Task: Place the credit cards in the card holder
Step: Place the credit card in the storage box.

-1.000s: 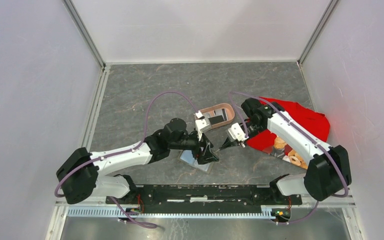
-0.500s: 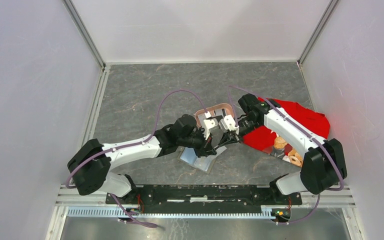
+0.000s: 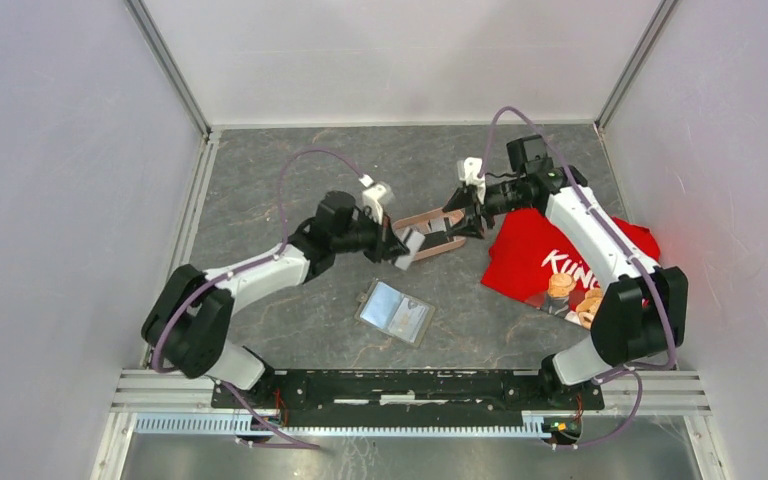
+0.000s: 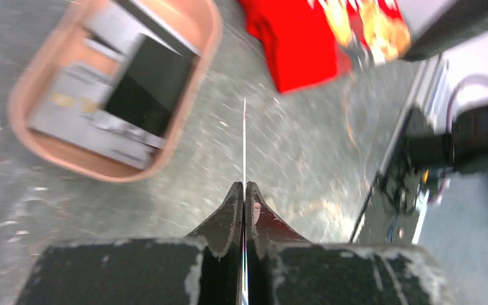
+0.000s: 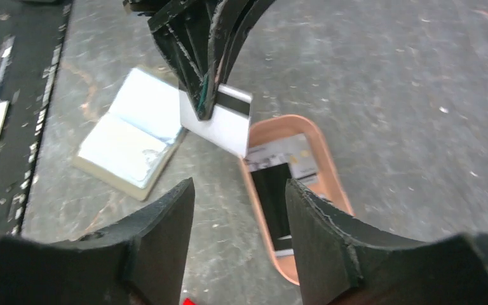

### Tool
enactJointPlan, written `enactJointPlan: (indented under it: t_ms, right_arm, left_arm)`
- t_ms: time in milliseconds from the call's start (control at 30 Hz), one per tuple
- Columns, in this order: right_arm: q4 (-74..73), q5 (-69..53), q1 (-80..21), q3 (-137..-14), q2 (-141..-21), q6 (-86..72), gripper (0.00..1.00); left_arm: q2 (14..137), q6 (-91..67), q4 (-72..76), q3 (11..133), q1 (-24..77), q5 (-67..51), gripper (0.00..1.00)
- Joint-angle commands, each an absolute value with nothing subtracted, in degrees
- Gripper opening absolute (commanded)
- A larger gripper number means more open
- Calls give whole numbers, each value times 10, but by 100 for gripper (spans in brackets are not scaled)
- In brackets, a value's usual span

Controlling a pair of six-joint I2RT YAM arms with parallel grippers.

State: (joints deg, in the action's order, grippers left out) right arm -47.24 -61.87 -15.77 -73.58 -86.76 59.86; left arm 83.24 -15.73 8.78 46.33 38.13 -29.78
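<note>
My left gripper [image 3: 400, 246] is shut on a white credit card with a black stripe [image 5: 219, 121], held in the air over the near end of the pink tray [image 3: 422, 217]. In the left wrist view the card [image 4: 244, 140] shows edge-on between the closed fingertips [image 4: 244, 184]. My right gripper [image 5: 239, 184] stands open and empty, just right of the card, over the tray [image 5: 286, 118]. More credit cards, a silvery one [image 5: 286, 155] and a black one [image 5: 273, 197], lie in the tray. The card holder [image 3: 395, 311] lies open on the table nearer the bases.
A red cloth [image 3: 560, 250] with a printed bag on it lies to the right of the tray. White walls stand close on three sides. In the left wrist view the tray [image 4: 101, 173] sits upper left and the cloth [image 4: 292, 44] at the top.
The two grippers met above the card holder; the left shut on the card and the right opened off it. Both arms then moved away toward the tray, the left carrying the card.
</note>
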Motion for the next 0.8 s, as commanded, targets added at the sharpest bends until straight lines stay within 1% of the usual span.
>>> enactJointPlan:
  t_ms: [0,67,100,167,300,400,633,733,767]
  right_arm:
    - [-303,-604,-141,-737,-878,401,58]
    - [-153,-582,-140,-699,-880,269,54]
    - [-103,-568,-140,-687,-885,210,54]
    - [-38,-553,-141,-676,-905,136,54]
    - [58,-500,-138,-658,-946,4,54]
    - [123,-474,-135,-627,-970,-105,58]
    - [190,-411,-133,-562,-985,-228,71]
    - [216,-382,-134,-548,-987,-285,79]
    - [220,-371,-134,-545,-989,-302,83]
  left_arm:
    - [919,-306,192,517,305,-333,2]
    - [980,-337,201,564,291,-357,2]
    - [1008,-351,214,583,289,-371,2]
    - [1061,-375,232,615,287,-384,2]
    - [1108,-380,245,651,283,-377,2]
    - [1131,-379,251,667,281,-374,2]
    - [1137,-376,275,653,281,-346,2]
    - [1130,-370,273,644,281,-326,2]
    - [1128,-368,273,640,282,-321,2]
